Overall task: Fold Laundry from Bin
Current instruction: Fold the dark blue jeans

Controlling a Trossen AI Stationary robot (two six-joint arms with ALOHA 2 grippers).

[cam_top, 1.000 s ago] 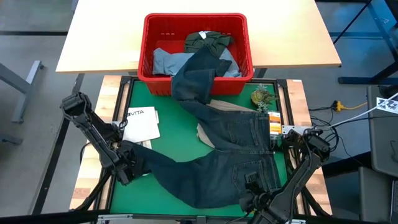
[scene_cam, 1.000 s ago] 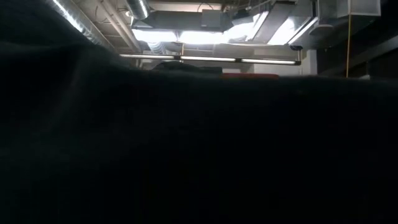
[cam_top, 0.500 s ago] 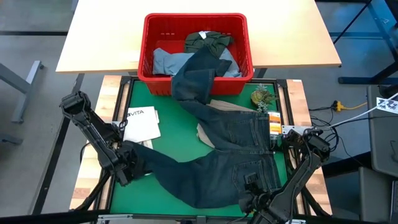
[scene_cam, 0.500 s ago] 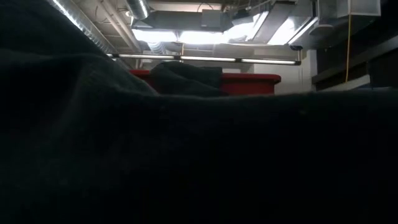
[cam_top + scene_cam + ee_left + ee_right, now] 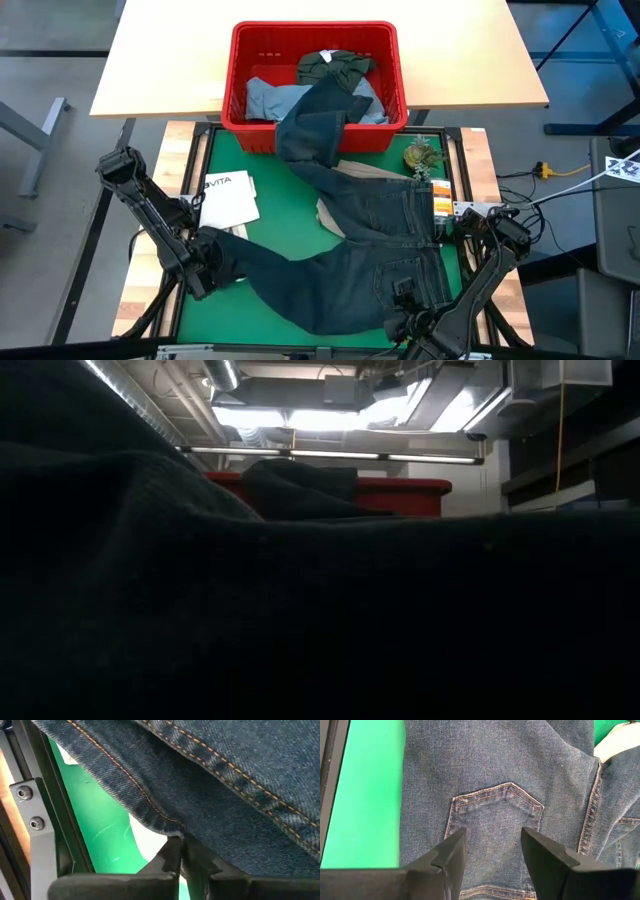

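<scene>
Dark navy jeans lay spread over the green mat, one leg trailing up over the rim of the red bin, other leg bent toward the left edge. Left gripper was clenched on that leg's hem, w/ right gripper released, jaws apart just above a back pocket. Not one fold made yet, I'd say; light blue & olive pieces sat in the bin, beige trousers under the jeans. White T-shirt read "VITA", start hidden
</scene>
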